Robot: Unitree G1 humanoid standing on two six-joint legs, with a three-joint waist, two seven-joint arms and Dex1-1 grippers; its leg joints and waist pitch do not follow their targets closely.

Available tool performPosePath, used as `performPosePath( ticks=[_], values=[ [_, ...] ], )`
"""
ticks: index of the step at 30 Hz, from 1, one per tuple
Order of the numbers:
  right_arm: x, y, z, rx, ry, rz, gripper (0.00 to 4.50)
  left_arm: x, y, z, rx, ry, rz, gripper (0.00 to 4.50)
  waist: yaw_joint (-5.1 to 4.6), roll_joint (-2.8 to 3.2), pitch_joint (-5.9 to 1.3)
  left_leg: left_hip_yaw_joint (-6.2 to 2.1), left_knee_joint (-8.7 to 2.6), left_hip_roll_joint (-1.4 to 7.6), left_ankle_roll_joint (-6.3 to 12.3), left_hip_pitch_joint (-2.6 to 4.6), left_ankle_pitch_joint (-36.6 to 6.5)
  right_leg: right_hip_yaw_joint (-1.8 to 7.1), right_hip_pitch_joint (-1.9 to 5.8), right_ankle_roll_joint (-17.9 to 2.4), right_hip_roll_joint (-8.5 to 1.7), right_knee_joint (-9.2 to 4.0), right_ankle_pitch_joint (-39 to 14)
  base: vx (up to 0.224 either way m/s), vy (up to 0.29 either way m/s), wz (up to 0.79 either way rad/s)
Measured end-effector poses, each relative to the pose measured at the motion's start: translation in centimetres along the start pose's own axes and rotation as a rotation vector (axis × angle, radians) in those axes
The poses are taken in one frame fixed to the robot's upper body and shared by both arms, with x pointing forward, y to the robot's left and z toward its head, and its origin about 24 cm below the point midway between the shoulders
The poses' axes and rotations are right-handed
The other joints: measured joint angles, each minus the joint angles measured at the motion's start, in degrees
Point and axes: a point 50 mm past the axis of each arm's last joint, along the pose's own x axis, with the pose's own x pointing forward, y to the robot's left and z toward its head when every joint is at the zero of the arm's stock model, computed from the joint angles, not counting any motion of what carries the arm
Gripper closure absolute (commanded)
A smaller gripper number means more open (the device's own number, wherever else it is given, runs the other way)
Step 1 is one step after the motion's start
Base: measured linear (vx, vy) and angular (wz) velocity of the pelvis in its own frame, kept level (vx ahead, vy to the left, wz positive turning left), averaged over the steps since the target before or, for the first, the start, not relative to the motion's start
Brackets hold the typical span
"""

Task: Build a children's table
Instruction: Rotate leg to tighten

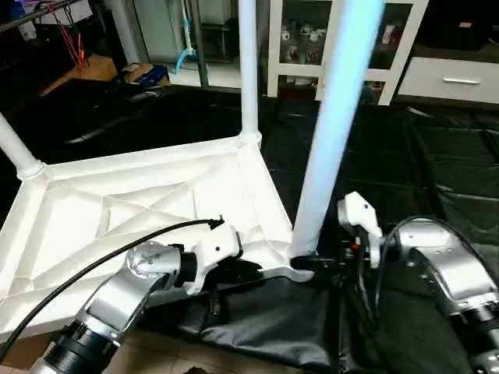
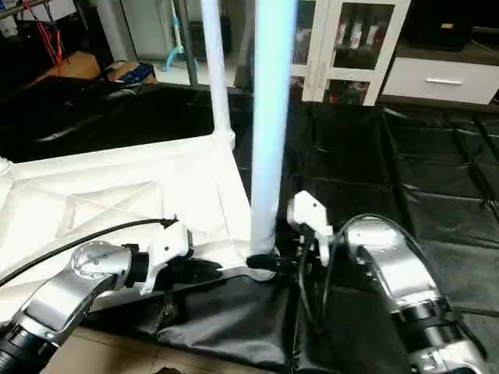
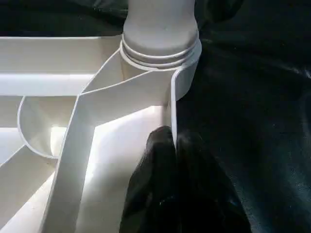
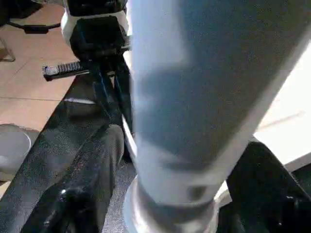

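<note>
The children's table lies upside down on a black mat, its white ribbed top (image 1: 117,210) facing up. Three white legs stand in corner sockets: one at the far corner (image 1: 248,70), one at the left (image 1: 15,148), one at the near right corner (image 1: 331,117). My left gripper (image 1: 245,273) is shut on the top's thin rim (image 3: 172,102) just beside the near right socket. My right gripper (image 1: 308,261) stands open around that leg's base, one black finger (image 4: 92,170) on each side, with a narrow gap showing.
The black mat (image 1: 437,156) spreads to the right and behind. A white glass-door cabinet (image 1: 312,39) and a drawer unit (image 1: 452,78) stand at the back. A cardboard box (image 1: 93,70) sits at the back left. Tiled floor (image 1: 156,351) shows at the front.
</note>
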Motion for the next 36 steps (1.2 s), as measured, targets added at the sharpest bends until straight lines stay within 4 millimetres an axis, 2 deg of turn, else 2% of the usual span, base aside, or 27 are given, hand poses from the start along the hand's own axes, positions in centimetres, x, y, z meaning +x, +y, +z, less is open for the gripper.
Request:
performPosePath(
  ticks=[14,21,25,29,35,36],
  values=[
    [-0.8,0.0,0.1,-0.009,0.023,0.046,2.56,-0.2,-0.4,0.1,-0.004,0.005,-0.026,4.5,0.08,0.03,-0.02,-0.03,0.0,0.02,0.0,-0.04,0.0,-0.05,0.0,-0.33,0.0,0.08,0.2,0.0,0.0,0.0],
    [0.2,-0.1,-0.2,0.023,-0.019,0.009,2.63,-0.5,-0.1,0.0,-0.002,0.017,-0.005,4.5,-0.19,0.02,-0.02,-0.08,0.0,0.04,0.0,-0.03,0.0,-0.07,0.0,-0.09,0.04,0.1,0.06,0.0,0.0,0.0],
    [1.6,-1.2,-0.6,0.062,-0.057,-0.201,2.63,0.1,1.6,0.4,0.004,0.048,0.119,4.5,-0.4,-0.01,-0.03,-0.09,0.01,0.01,-0.01,0.01,0.01,-0.05,0.0,-0.04,0.05,0.07,0.03,0.0,0.0,0.0],
    [3.2,-2.5,-0.8,0.125,-0.084,-0.481,2.63,1.9,3.5,1.0,-0.016,0.053,0.262,4.5,-0.78,-0.03,-0.03,-0.16,0.01,-0.06,-0.01,0.09,0.01,-0.08,0.05,0.03,0.03,-0.16,-0.02,-0.013,0.003,-0.01],
    [5.4,-4.4,-0.8,0.239,-0.099,-0.871,2.64,5.4,5.5,2.0,-0.082,0.046,0.43,4.5,-1.97,0.4,0.0,-0.82,-0.21,-0.23,0.0,0.09,-0.01,-0.91,0.99,0.05,-0.02,-2.01,-0.03,0.0,0.0,0.0],
    [5.9,-4.8,-0.7,0.267,-0.105,-0.95,2.64,6.2,5.8,2.3,-0.094,0.041,0.457,4.5,-2.19,0.63,0.1,-0.94,-0.21,-0.25,0.0,0.08,-0.01,-1.38,1.22,0.05,-0.11,-2.51,-0.03,-0.034,0.054,-0.05]
  ],
)
